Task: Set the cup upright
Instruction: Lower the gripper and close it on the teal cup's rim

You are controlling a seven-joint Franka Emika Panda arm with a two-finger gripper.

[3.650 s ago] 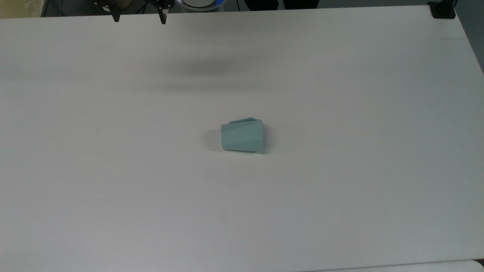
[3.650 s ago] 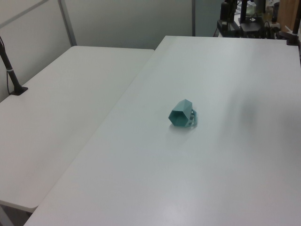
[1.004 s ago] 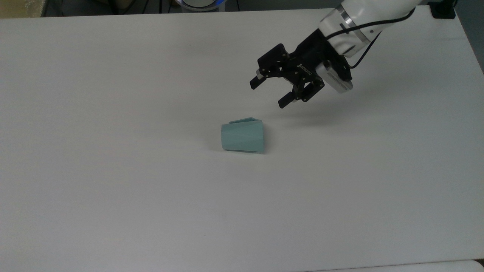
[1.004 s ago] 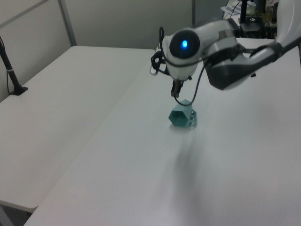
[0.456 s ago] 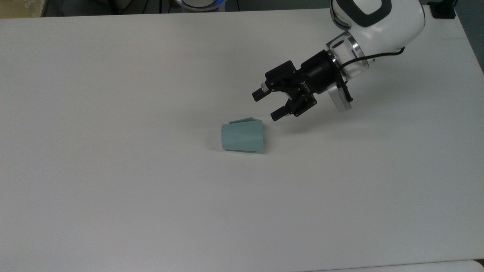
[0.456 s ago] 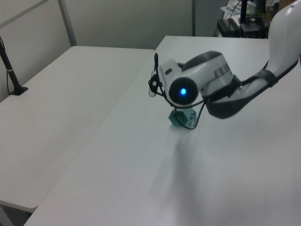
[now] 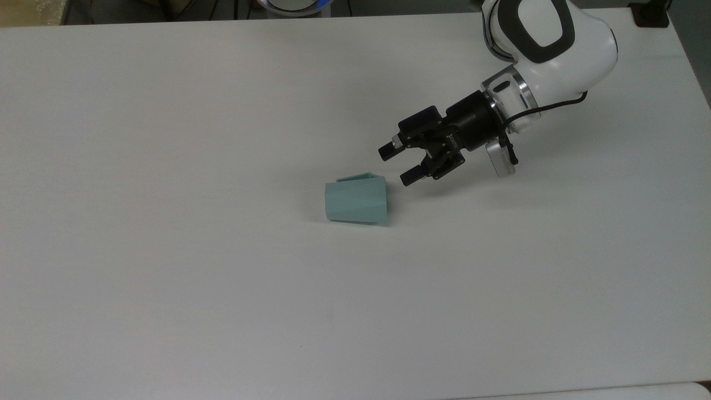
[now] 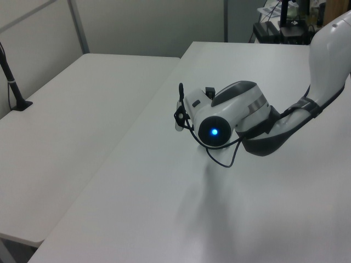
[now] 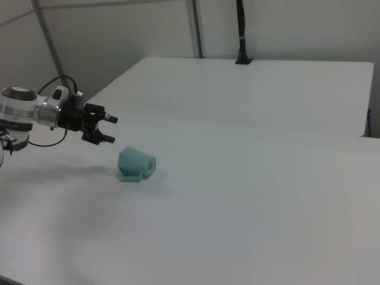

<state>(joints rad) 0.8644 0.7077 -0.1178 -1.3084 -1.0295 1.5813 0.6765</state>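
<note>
The pale teal faceted cup (image 7: 355,201) lies on its side on the white table (image 7: 166,278). Its wider rim end points to the top view's right and its handle faces the far edge. My gripper (image 7: 396,165) hangs open just off that rim end, slightly up and to the right in the top view, touching nothing. In the right view the cup (image 9: 136,164) rests below and right of the open gripper (image 9: 111,130). In the left view the arm's white wrist (image 8: 225,118) stands in front of the cup.
A second white table (image 9: 267,89) adjoins this one, also seen in the left view (image 8: 71,109). A black clamp (image 7: 650,14) sits at the top view's far right corner. A black post (image 9: 240,29) stands at the back of the right view.
The gripper has come down and in towards the cup's rim end, still open. In the left view the wrist has dropped and now covers the cup. The cup has not moved.
</note>
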